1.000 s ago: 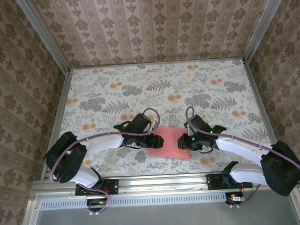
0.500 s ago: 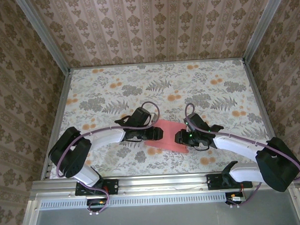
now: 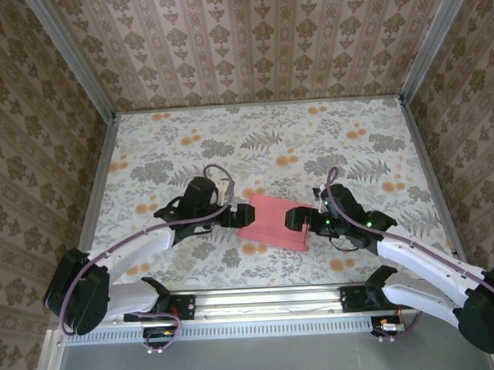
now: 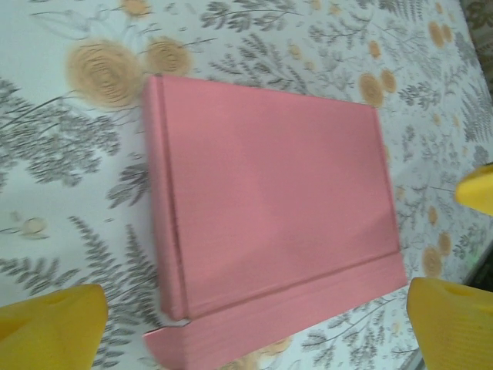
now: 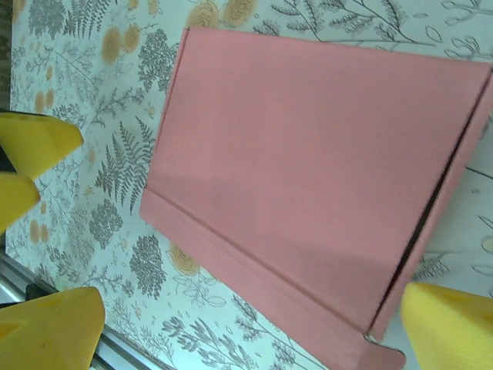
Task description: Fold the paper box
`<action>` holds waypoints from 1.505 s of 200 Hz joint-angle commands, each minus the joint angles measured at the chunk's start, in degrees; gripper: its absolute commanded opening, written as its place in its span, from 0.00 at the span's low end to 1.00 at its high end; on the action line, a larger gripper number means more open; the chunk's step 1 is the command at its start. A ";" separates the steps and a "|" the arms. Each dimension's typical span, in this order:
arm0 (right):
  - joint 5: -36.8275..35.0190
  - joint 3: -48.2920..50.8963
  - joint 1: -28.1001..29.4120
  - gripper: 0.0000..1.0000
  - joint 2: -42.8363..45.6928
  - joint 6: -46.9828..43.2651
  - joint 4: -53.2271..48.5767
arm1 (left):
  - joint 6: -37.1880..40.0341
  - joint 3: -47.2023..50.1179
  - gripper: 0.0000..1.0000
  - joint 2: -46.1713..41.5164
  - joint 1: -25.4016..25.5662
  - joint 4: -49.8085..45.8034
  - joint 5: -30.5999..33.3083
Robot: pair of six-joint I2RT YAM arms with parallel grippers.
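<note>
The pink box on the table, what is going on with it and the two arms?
Two robot arms are folding the paper box. It lies closed and flat on the flowered table, with a long flap sticking out along its front edge. The left gripper and the right gripper sit at its two ends, both open, and neither holds it.

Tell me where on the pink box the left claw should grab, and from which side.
Grip the paper box by the narrow strip along the edge facing the left claw, coming in low from that side. It lies flat and closed, its lid probably too broad to pinch from above.
</note>
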State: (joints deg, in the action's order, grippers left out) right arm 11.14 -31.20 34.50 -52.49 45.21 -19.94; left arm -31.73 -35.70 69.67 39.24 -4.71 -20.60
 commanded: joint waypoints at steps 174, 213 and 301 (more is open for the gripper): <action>5.12 6.27 -0.22 1.00 -9.90 3.22 11.91 | 2.37 -3.98 1.00 17.16 1.84 6.87 -11.51; 4.56 4.79 -0.25 1.00 -8.29 2.62 10.11 | 1.07 -4.11 1.00 16.48 2.66 7.80 -13.15; 3.48 -1.30 -1.85 1.00 0.77 1.54 0.13 | -0.08 -4.46 1.00 3.63 2.60 2.07 -11.36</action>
State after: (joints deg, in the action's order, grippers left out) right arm 14.76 -28.62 33.04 -53.84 47.88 -16.51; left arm -30.44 -38.06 75.83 41.28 -0.82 -31.05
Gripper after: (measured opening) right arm 0.999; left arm 0.997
